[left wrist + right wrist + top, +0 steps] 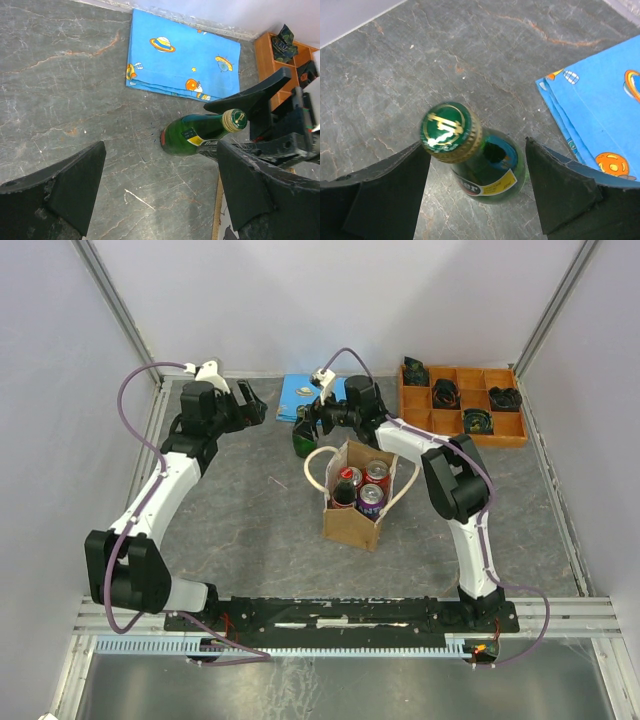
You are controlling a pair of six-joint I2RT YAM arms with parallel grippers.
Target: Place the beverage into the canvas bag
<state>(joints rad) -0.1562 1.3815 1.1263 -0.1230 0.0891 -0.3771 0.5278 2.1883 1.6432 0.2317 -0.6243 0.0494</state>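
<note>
The beverage, a green glass bottle (pixel 300 441) with a gold-rimmed cap (pixel 450 131), stands upright on the grey table just behind the canvas bag (pixel 350 525). The tan bag stands open with cream loop handles and holds several drink cans (pixel 365 485). My right gripper (pixel 477 190) is open, one finger on each side of the bottle (pixel 487 167), and a gap shows at the right finger. My left gripper (pixel 160 185) is open and empty, to the left of the bottle (pixel 197 134), above bare table.
A blue patterned cloth (pixel 296 396) lies flat behind the bottle. An orange compartment tray (pixel 465 443) with dark items sits at the back right. Grey walls close in the table on three sides.
</note>
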